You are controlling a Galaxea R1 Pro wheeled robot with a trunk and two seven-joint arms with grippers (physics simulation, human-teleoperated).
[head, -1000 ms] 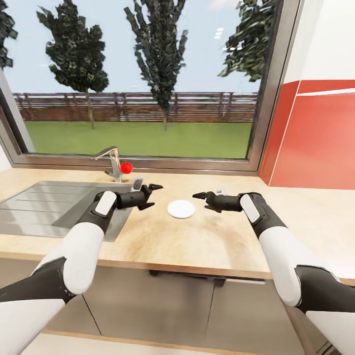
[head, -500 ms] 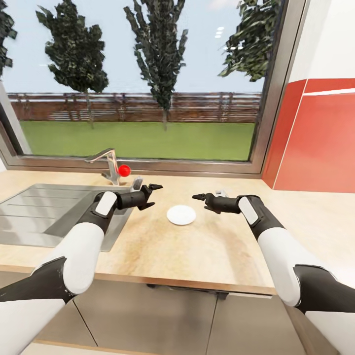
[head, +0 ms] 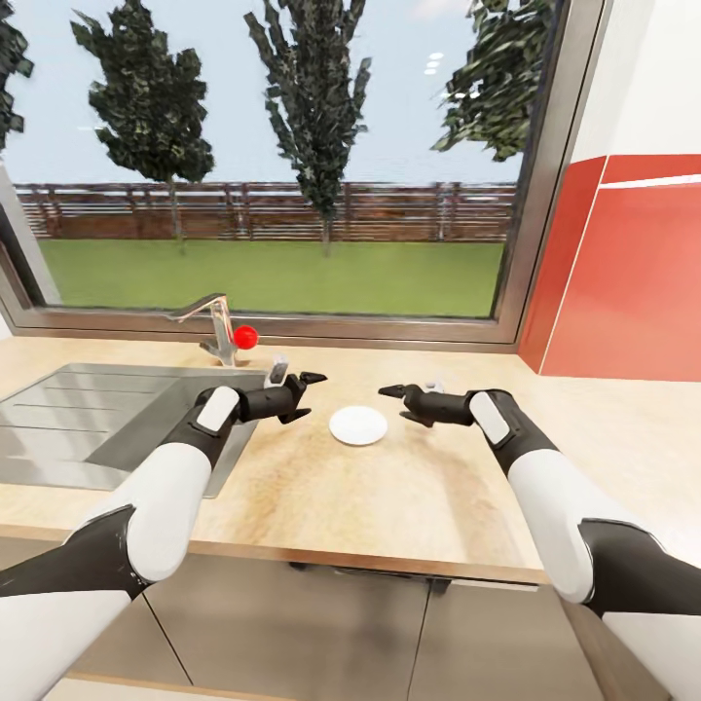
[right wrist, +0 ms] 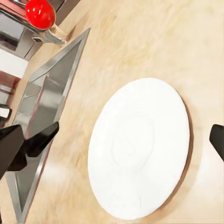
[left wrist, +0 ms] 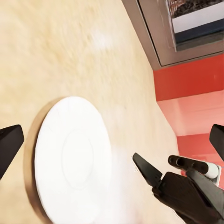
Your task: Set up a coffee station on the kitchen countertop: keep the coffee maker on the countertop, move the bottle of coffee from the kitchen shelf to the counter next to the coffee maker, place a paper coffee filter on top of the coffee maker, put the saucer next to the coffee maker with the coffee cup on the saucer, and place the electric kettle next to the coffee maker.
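A small white saucer [head: 358,425] lies flat on the light wood countertop [head: 409,497], between my two grippers. My left gripper [head: 316,395] hovers just to the saucer's left, open, nothing between its fingers. My right gripper [head: 391,406] hovers just to its right, also open and empty. Both point inward at each other over the counter. The left wrist view has the saucer [left wrist: 72,158] close below, with the right gripper's fingers [left wrist: 147,170] beyond it. The right wrist view looks across the saucer [right wrist: 140,147] to a left finger [right wrist: 39,137] on the far side.
A steel sink [head: 88,409] is set into the counter at the left. Behind it stands a tap [head: 209,321] with a red knob [head: 245,337]. A large window runs along the back, and a red wall panel [head: 623,282] is at the right. The counter's front edge runs below my arms.
The left gripper has moved right and slightly down, closer to the saucer. The right gripper has barely moved. The view shifted a little at first, then held still.
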